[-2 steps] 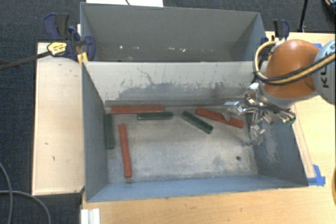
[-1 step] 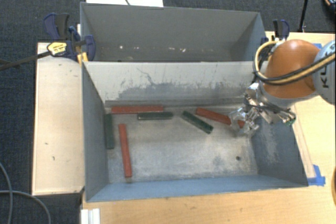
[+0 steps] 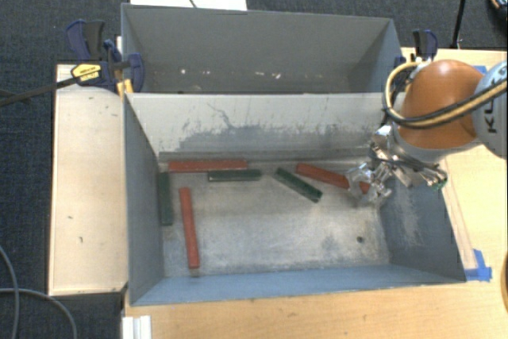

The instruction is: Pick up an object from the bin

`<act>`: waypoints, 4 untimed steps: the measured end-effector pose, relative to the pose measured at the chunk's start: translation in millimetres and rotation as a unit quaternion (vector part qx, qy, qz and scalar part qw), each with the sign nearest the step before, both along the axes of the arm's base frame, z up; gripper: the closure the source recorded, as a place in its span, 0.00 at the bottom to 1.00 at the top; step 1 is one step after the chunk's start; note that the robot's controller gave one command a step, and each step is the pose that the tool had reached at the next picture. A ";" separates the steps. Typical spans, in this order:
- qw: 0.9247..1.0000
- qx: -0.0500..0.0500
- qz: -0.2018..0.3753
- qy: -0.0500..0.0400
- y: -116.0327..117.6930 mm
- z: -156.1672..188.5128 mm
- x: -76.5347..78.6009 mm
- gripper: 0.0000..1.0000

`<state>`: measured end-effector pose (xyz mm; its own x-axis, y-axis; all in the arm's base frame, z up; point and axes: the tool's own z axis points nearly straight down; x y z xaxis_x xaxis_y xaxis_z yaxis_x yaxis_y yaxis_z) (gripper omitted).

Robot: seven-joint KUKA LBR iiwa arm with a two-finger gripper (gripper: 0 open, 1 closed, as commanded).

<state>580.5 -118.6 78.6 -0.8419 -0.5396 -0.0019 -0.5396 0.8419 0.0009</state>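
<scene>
Robot hand (image 3: 369, 188) low at the right end of the grey bin (image 3: 262, 287), at the tip of a slanted red stick (image 3: 321, 175) near the back wall, with a green stick (image 3: 299, 185) just beside it. Whether the hand is clenched cannot be told.

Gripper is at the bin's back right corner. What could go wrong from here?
1. The gripper is at the right end of a red stick; an end grasp may let it pivot out.
2. The bin's back wall is close and could be scraped.
3. A green stick beside the red one may get dragged.
</scene>
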 end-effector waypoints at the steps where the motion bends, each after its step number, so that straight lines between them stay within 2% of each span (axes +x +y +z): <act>1: 1.000 0.000 -0.001 0.000 0.0 0.0 0.0 1.00; 2: 1.000 0.000 -0.002 0.000 0.0 0.0 0.0 1.00; 3: 1.000 0.000 -0.002 0.000 0.0 0.0 0.0 0.00; 4: 1.000 0.001 -0.018 -0.003 56.7 11.3 10.9 0.00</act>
